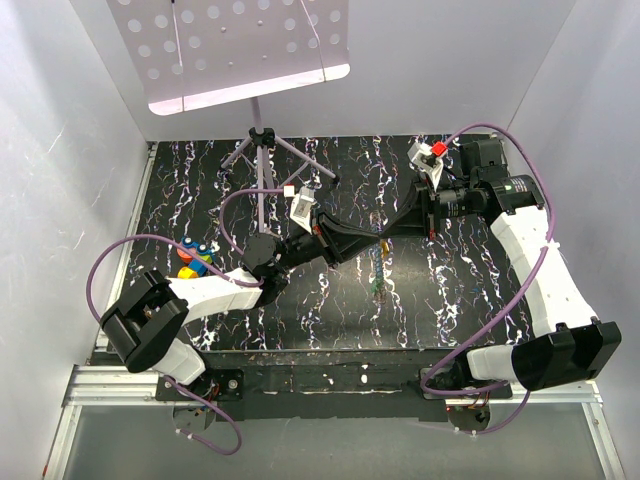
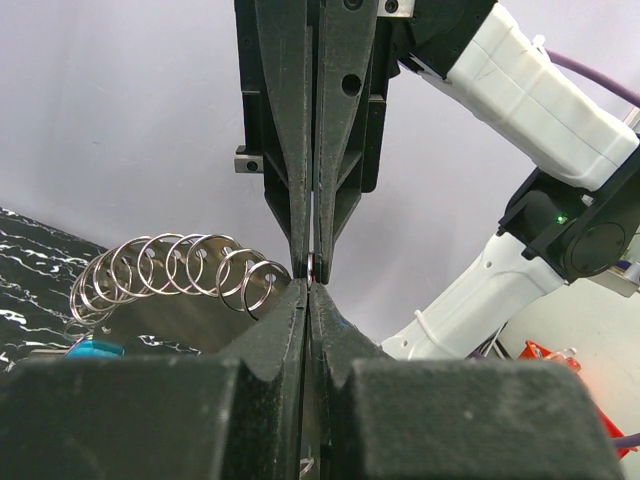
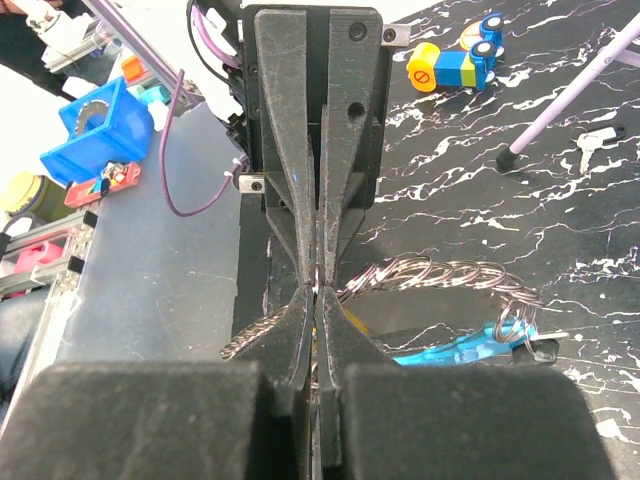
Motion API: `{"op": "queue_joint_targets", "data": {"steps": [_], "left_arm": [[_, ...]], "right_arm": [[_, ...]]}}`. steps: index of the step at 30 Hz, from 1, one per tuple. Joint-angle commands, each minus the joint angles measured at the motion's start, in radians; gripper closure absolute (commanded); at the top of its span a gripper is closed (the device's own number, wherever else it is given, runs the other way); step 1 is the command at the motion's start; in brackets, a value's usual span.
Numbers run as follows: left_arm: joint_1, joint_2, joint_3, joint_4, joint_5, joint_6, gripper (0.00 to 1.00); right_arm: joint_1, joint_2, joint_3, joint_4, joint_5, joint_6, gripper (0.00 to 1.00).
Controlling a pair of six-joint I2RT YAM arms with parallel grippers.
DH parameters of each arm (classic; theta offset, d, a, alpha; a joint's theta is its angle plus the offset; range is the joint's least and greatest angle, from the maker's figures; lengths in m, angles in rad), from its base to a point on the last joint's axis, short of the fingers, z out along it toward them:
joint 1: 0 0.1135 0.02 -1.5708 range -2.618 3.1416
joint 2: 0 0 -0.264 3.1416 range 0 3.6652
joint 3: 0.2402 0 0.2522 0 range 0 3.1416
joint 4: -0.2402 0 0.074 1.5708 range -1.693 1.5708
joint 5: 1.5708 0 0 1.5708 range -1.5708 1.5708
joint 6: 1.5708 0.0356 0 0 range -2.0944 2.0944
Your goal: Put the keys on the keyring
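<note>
Right wrist: left hand (image 3: 317, 272) and right hand (image 3: 317, 302), closed, pinch keyring chain (image 3: 450, 274) stretching rightward.

My left gripper (image 2: 308, 292) and right gripper (image 3: 317, 297) are both pressed shut, fingertips meeting nose to nose. My left arm (image 1: 215, 290) stretches in low from the left. My right arm (image 1: 540, 270) folds at the elbow and reaches leftward.
</note>
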Motion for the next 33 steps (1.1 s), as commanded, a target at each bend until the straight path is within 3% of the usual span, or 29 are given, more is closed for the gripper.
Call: {"op": "queue_joint_targets", "data": {"steps": [1, 13, 20, 25, 29, 33], "left_arm": [[-0.006, -0.038, 0.029, 0.018, -0.033, -0.002, 1.00], [0.006, -0.041, 0.055, -0.010, 0.070, -0.039, 0.98], [0.060, -0.120, 0.001, -0.063, 0.111, -0.064, 0.62], [0.143, -0.251, 0.013, -0.308, 0.246, -0.033, 0.40], [0.224, -0.257, 0.122, -0.584, 0.476, -0.039, 0.36], [0.243, -0.229, 0.172, -0.682, 0.642, -0.027, 0.35]], "right_arm": [[0.015, -0.017, 0.002, -0.029, -0.019, -0.021, 0.99], [0.015, -0.031, -0.010, -0.054, -0.031, -0.056, 0.99], [0.013, -0.031, -0.012, -0.092, -0.032, -0.098, 0.99], [0.016, -0.016, -0.006, -0.190, -0.026, -0.228, 0.99], [0.041, -0.002, 0.005, -0.374, 0.024, -0.471, 0.99], [0.067, 0.017, 0.004, -0.513, 0.069, -0.709, 0.99]]}}
